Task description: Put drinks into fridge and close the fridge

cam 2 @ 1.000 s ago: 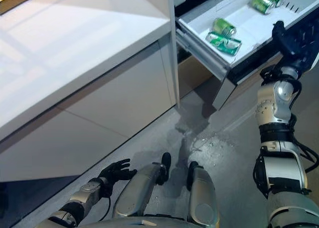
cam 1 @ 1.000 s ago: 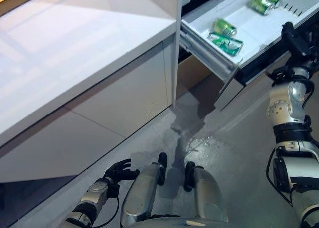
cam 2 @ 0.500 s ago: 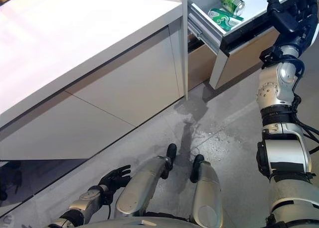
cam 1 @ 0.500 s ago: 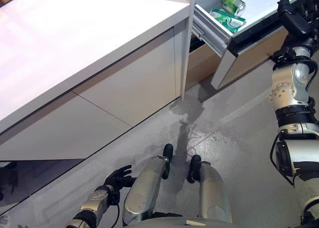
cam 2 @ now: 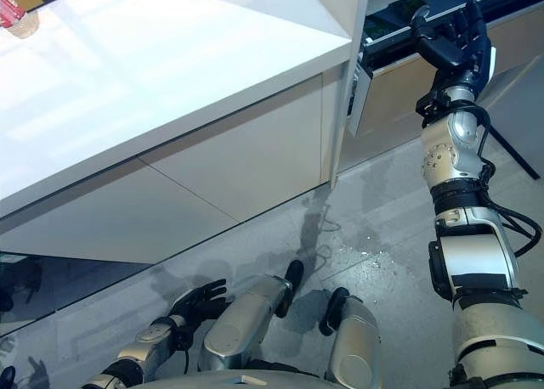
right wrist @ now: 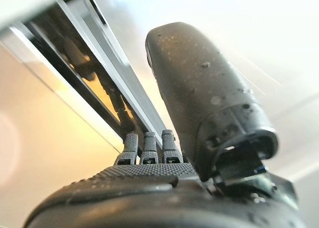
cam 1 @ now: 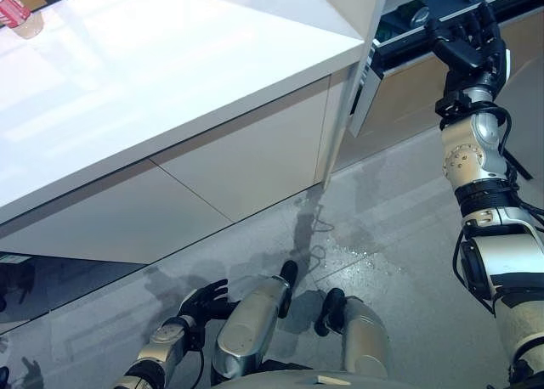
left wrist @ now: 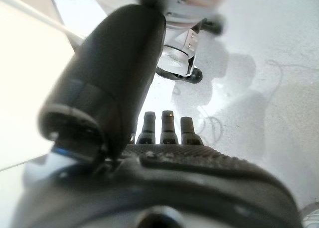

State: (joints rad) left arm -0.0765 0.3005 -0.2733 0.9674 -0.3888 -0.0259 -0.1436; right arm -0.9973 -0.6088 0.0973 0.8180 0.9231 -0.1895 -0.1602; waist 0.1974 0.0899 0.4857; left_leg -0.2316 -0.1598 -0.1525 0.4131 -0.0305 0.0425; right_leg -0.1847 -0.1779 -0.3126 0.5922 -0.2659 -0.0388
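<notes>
The right hand (cam 2: 453,41) is raised with its fingers spread and straight, flat against the front of the fridge drawer (cam 2: 399,87), which stands nearly closed with only a dark slit showing along its top edge. The drinks are mostly out of sight; I can make out just the ends of some cans in that slit. The left hand (cam 1: 202,301) hangs low near the floor, fingers loosely open and holding nothing, and a pink-topped container (cam 1: 17,14) sits half cut off on the white counter (cam 1: 170,83).
</notes>
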